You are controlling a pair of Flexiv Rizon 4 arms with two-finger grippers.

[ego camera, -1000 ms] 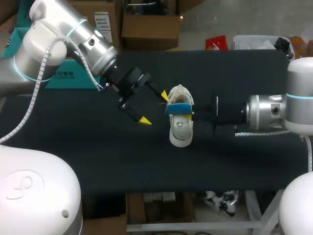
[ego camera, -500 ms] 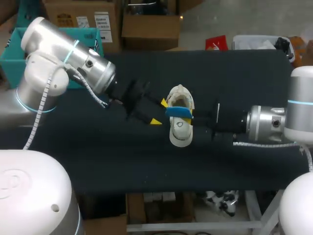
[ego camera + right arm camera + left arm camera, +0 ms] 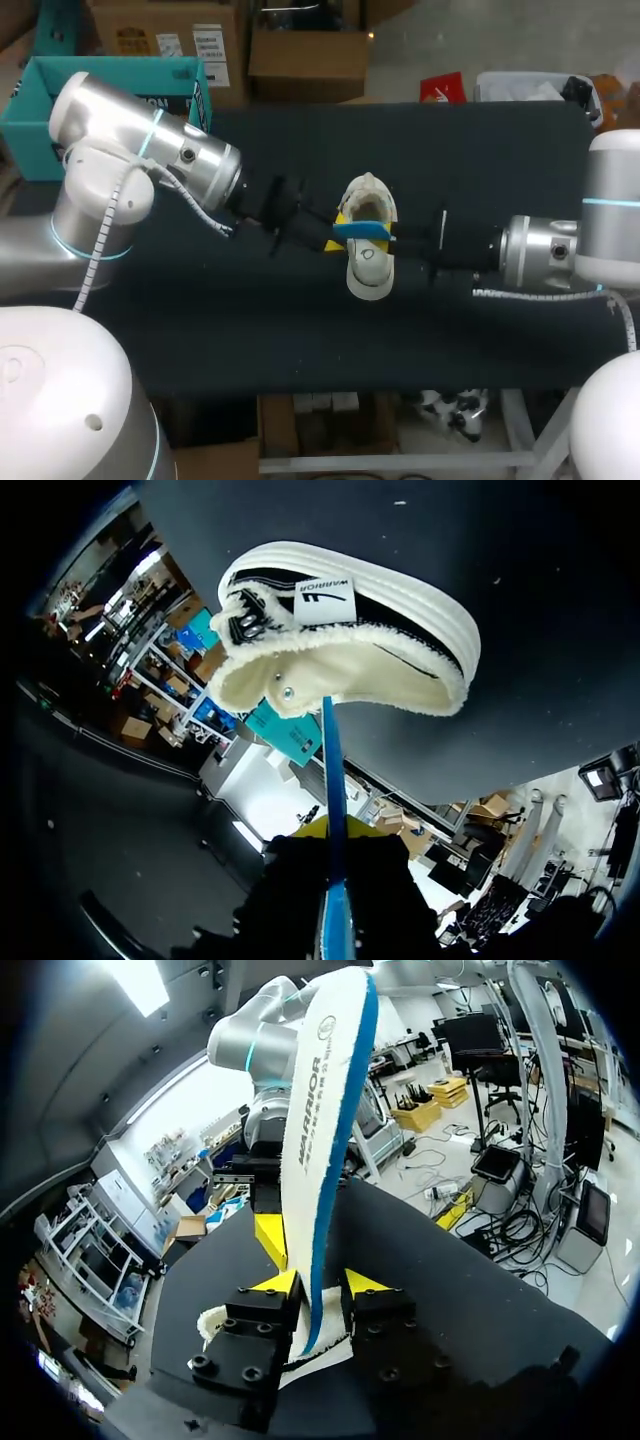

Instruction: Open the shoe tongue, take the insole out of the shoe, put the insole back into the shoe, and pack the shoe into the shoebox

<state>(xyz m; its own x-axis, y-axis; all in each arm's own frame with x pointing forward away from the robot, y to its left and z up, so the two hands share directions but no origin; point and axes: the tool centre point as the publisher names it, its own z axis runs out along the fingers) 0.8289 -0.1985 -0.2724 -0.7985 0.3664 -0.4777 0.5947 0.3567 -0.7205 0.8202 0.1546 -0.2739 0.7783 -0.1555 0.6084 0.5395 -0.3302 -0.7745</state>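
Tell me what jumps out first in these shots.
The blue-edged white insole stands out: the right gripper clamps it and the left gripper is closing around it from the opposite side. In the head view it lies across the opening of the cream shoe, which sits mid-way along the black table.

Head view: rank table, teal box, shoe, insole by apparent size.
1. table
2. teal box, partly hidden
3. shoe
4. insole, only a blue strip showing
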